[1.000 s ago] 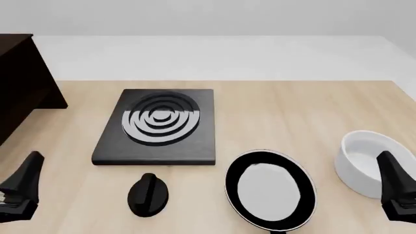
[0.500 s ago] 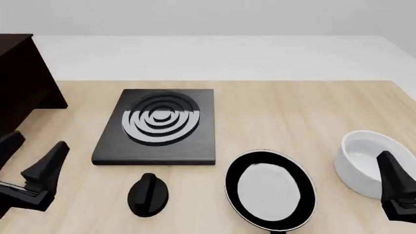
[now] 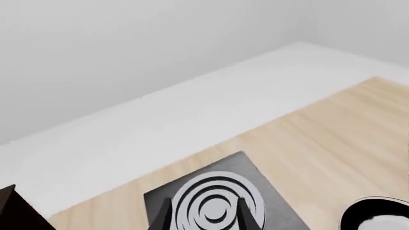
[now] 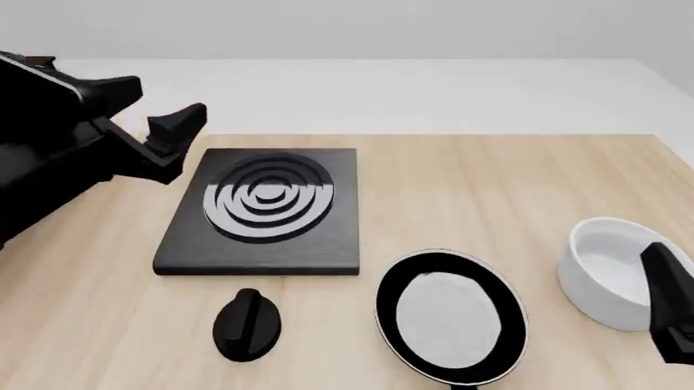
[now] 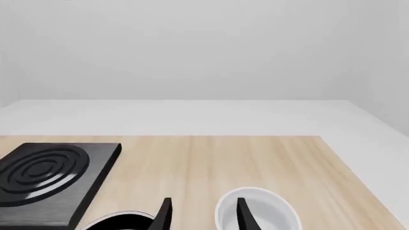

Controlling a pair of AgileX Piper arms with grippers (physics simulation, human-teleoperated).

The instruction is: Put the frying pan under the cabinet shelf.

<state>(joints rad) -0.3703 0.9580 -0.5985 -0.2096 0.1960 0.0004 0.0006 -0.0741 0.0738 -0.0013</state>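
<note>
Left tool (image 4: 155, 104) raised high over the counter's (image 4: 488, 195) far left, fingers apart, holding nothing. Right tool (image 5: 201, 213) low by the white bowl (image 4: 607, 272), fingers likewise apart. Frying pan (image 4: 451, 315) flat on the counter, untouched.

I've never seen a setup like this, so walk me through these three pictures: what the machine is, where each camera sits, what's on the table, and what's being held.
This is a simulated robot with two arms. The front view looks down the table; each wrist view looks out along one arm's fingers. The left gripper is raised near the stove plate, open and empty. The right gripper sits low at the near right, also open and empty. On the table are the frying pan, a white bowl and a black knob. The dark cabinet shelf is mostly hidden behind the left arm.
</note>
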